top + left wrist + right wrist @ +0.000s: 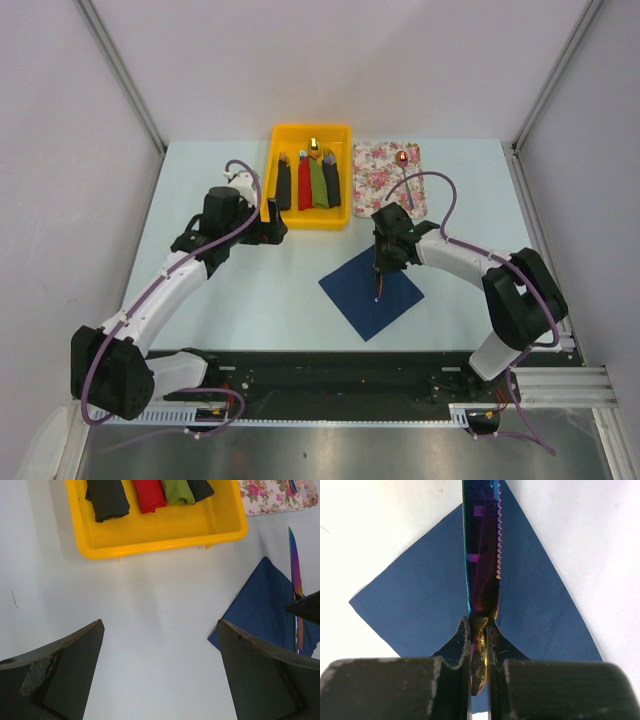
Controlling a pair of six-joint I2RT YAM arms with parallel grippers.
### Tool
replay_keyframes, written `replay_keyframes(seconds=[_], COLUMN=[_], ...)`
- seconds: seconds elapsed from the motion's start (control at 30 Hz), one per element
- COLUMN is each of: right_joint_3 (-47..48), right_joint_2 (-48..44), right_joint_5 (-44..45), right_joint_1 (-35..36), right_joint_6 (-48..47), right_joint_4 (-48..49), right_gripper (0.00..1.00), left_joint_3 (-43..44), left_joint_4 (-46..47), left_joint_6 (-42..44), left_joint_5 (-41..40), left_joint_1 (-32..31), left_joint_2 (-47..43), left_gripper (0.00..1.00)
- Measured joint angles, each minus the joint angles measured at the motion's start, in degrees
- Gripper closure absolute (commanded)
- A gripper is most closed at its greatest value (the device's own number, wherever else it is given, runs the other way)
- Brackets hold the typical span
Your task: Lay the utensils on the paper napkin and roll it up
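Right gripper (478, 630) pinched shut on knife (482, 555) by its handle end, above the paper napkin (420, 595). Knife looks stiff, slick, light; napkin thin, floppy. Left gripper (160, 625) wide open, empty, beside yellow tray.

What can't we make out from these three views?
- Iridescent serrated metal knife: handle hidden between fingers of the right pincer, right wrist view; contact with the dark navy paper napkin, too small in top view.
- Iridescent metal spoon on floral mat: mostly cut off by top edge, left wrist view.
- Coloured rolled bundles in yellow tray: tops cut off likewise.
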Motion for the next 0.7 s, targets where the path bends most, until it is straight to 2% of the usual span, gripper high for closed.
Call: replay_keyframes(seconds=[0.37,0.57,0.7], right_joint_3=[0.0,0.0,0.0], right_joint_2=[2.8,3.9,4.8], right_joint_5=[0.2,0.3,0.4], right_joint_1=[-0.3,-0.3,-0.3], right_joint_6=[-0.5,-1.0,-1.0], right_joint_4=[0.9,1.1,1.2], right_gripper=[1.00,0.90,0.90], left_joint_3=[0.1,0.1,0.1], left_joint_4=[0.0,0.0,0.0], left_joint_6=[0.0,0.0,0.0], left_joint_5=[0.6,0.8,0.9], left_joint_1=[0.3,0.6,0.8], left_joint_2=[0.7,1.0,1.0], left_gripper=[0.00,0.00,0.00])
